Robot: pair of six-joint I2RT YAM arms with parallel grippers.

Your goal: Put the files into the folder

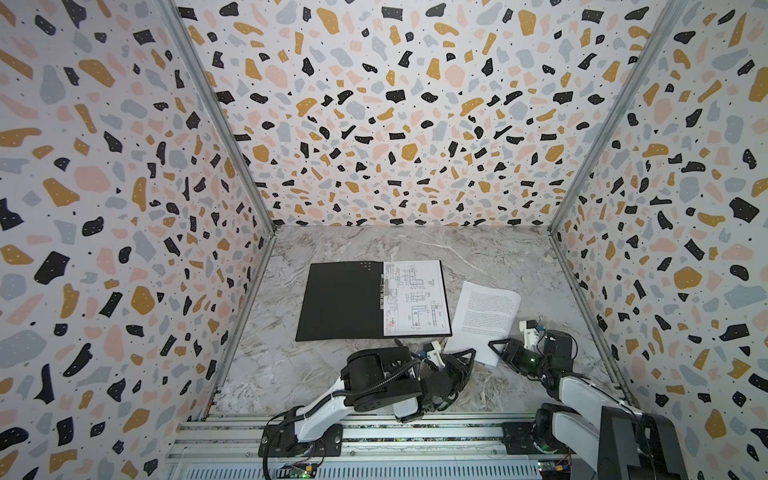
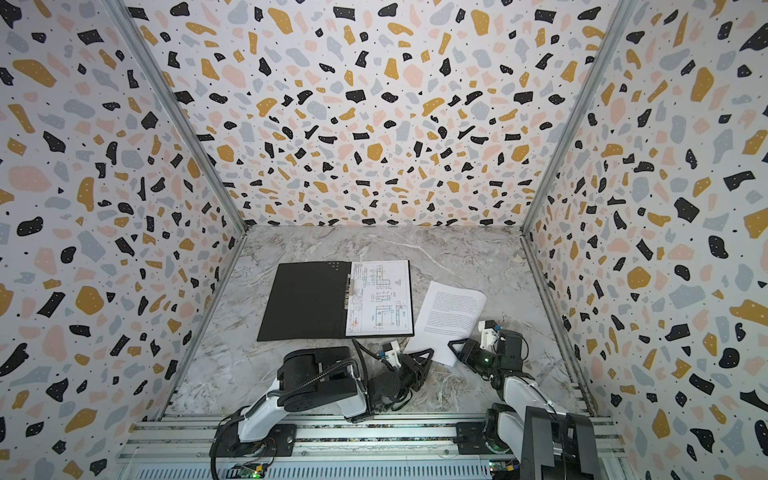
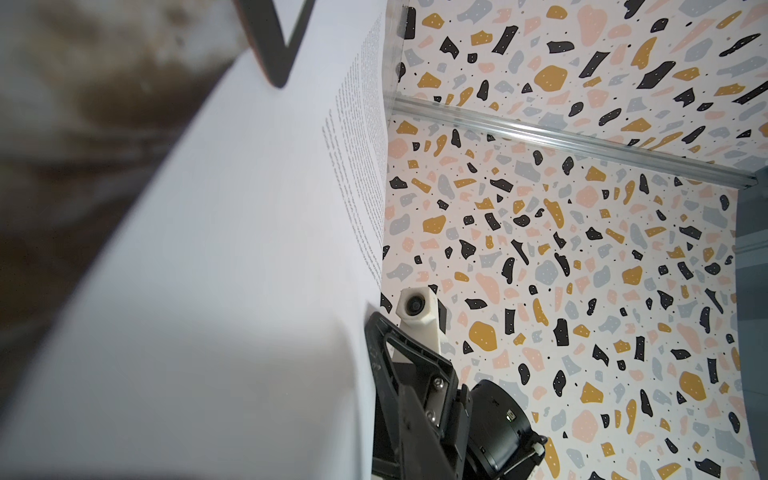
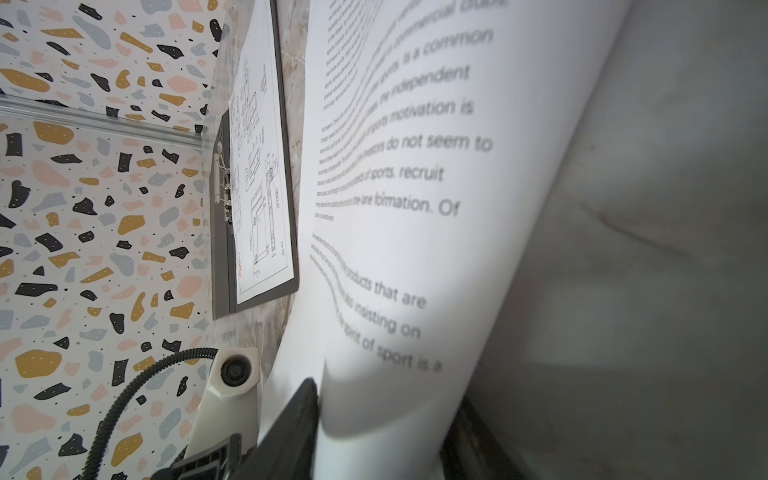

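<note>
The folder lies open on the marble, black inside up, metal clip at its spine. The drawing file rests on its right half. The text file lies tilted right of the folder, its near edge curled up. My left gripper sits at that sheet's near left corner; its jaws are hidden. My right gripper meets the near right edge, jaws apart, and the curled sheet bulges between its fingers.
Terrazzo-patterned walls close in the marble table on three sides. An aluminium rail carrying both arm bases runs along the front. The two grippers face each other a short gap apart. The folder's near right corner almost touches the text sheet.
</note>
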